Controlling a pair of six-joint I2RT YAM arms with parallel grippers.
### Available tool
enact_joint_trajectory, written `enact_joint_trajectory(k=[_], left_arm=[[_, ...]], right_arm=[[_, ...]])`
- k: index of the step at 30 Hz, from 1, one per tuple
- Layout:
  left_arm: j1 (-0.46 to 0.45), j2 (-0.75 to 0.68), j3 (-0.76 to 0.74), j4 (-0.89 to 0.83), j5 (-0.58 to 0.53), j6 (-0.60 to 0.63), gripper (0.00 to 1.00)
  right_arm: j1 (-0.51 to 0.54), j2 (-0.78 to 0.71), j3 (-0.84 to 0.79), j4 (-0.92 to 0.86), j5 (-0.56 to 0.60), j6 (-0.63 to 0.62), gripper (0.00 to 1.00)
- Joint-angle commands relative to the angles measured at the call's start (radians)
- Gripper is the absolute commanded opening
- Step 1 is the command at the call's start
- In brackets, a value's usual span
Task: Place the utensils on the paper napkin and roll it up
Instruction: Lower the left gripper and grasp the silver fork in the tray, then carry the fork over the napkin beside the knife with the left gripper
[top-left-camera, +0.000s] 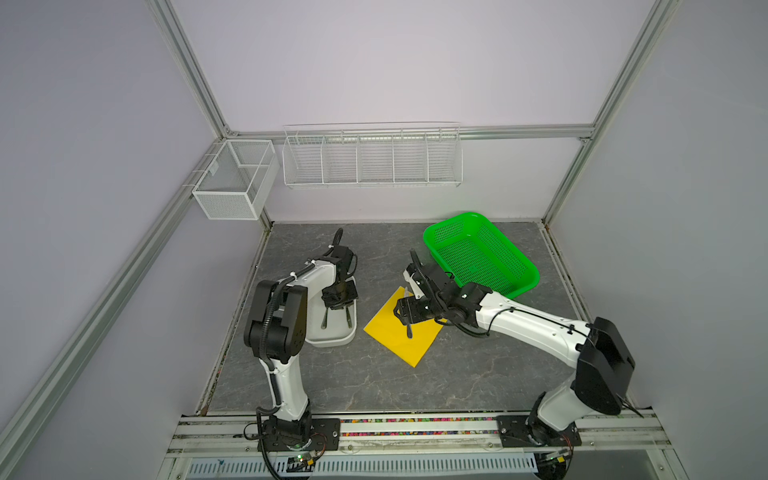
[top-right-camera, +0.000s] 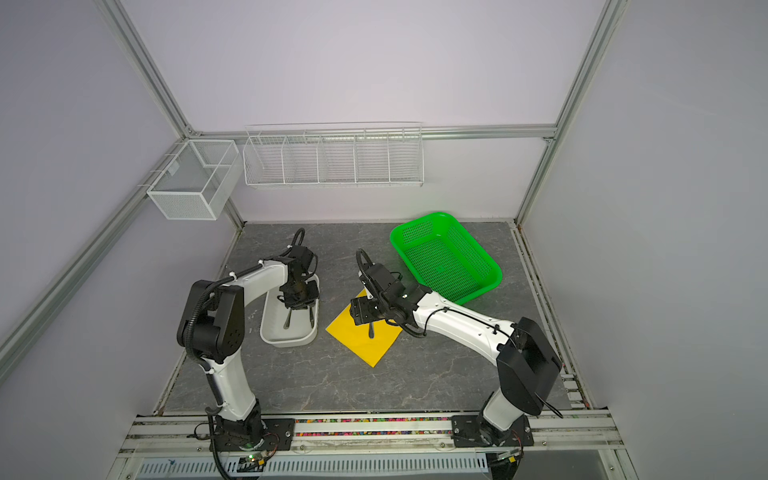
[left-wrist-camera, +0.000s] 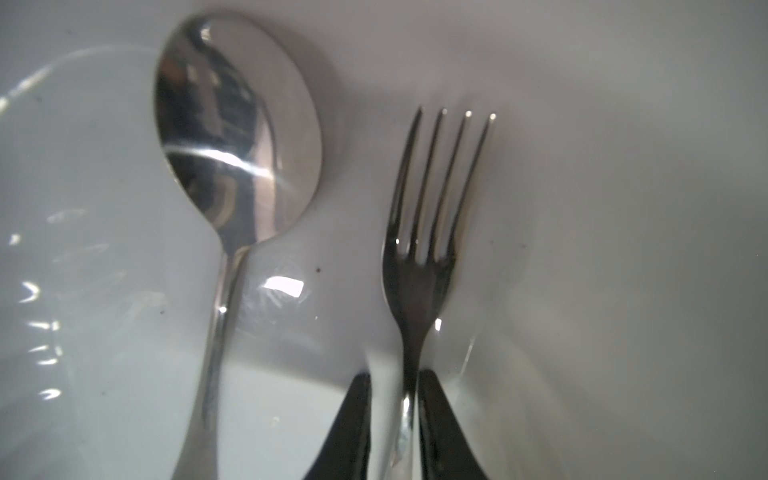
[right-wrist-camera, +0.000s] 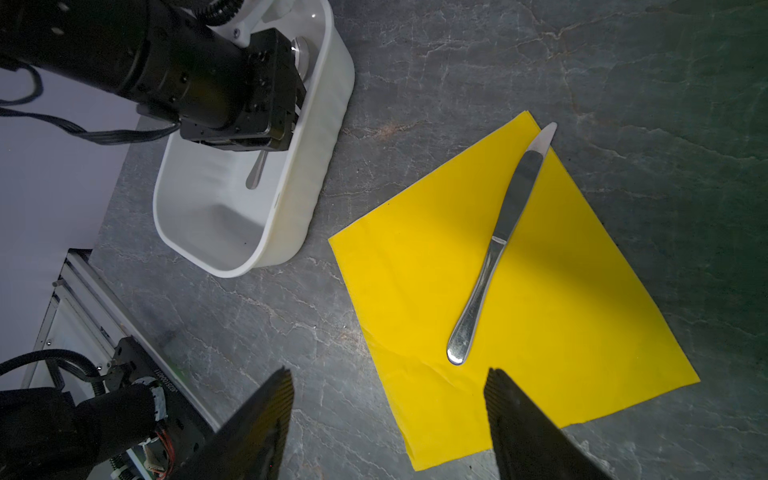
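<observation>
Left gripper (left-wrist-camera: 395, 374) narrow, astride fork (left-wrist-camera: 419, 282) handle inside tray (right-wrist-camera: 291, 199); true pinch can't be told. Spoon (left-wrist-camera: 237, 137) alongside. Right gripper (right-wrist-camera: 389, 372) spread, empty, above napkin (right-wrist-camera: 415, 270) edge. Knife (right-wrist-camera: 498, 237) lies diagonally on napkin, tip overhanging one edge.

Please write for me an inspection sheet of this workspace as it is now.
Surface: grey marbled tabletop.
Job's things: knife lies on yellow paper napkin; spoon and fork lie in white tray.
Clutter: green basket, far right.
Grippers: left gripper, fingers flank fork handle, grip unclear; right gripper open, holding nothing, above napkin.
Cables: black cables along both arms.
Surroundings: white wire rack and mesh box on walls.
</observation>
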Motion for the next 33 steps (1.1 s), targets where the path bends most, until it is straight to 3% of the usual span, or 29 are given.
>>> enact_joint_trajectory(k=[1, 6, 13, 21, 27, 33], left_arm=[[-0.015, 0.066, -0.016, -0.036, -0.013, 0.009, 0.17], [-0.018, 0.043, -0.029, -0.037, -0.031, 0.009, 0.06], [-0.018, -0.066, 0.008, -0.120, -0.143, 0.014, 0.03], [-0.029, -0.216, 0.052, -0.205, -0.198, 0.004, 0.03], [-0.124, -0.264, 0.139, -0.251, -0.179, -0.021, 0.03], [-0.254, -0.198, 0.188, -0.180, -0.045, -0.063, 0.04]], right_arm=[[0.006, 0.002, 0.017, -0.023, 0.008, 0.009, 0.76], [0.005, -0.005, 0.015, -0.032, 0.021, 0.008, 0.77], [0.006, -0.035, 0.005, -0.031, 0.058, 0.011, 0.77], [0.002, -0.113, -0.060, 0.003, 0.145, 0.042, 0.78], [-0.015, -0.158, -0.100, 0.010, 0.194, 0.076, 0.80], [-0.042, -0.191, -0.140, 0.002, 0.218, 0.124, 0.85]])
